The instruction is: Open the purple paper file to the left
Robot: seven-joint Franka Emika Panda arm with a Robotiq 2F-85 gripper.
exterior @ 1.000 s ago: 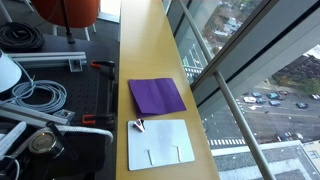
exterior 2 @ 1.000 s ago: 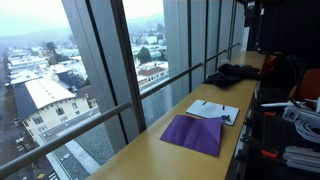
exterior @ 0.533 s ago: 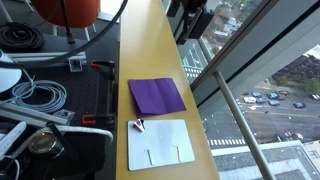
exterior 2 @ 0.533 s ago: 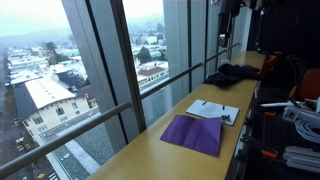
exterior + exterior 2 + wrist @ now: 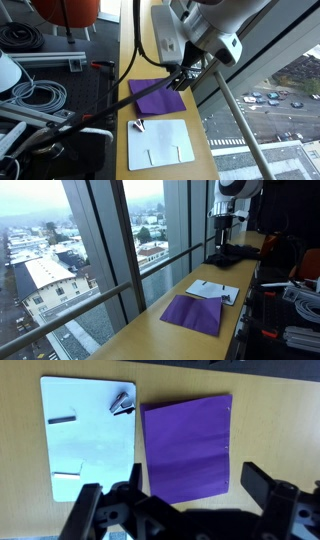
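Note:
The purple paper file [image 5: 158, 97] lies closed and flat on the yellow wooden ledge [image 5: 140, 50] by the window. It also shows in an exterior view [image 5: 193, 314] and in the wrist view [image 5: 187, 448]. My gripper [image 5: 184, 76] hangs well above the ledge with its fingers apart and empty. It shows far behind the file in an exterior view [image 5: 222, 238]. In the wrist view my gripper [image 5: 172, 488] frames the file's lower edge from high up, without touching it.
A white sheet with small notches [image 5: 160, 143] lies beside the file and carries a binder clip [image 5: 138, 126]; both also show in the wrist view [image 5: 88, 435]. A dark cloth [image 5: 232, 252] lies further along the ledge. Cables and gear [image 5: 40, 95] sit on the black side. Window glass borders the ledge.
The arm has swung into both exterior views and now hangs over the ledge near the file. The file and the white sheet have not moved.

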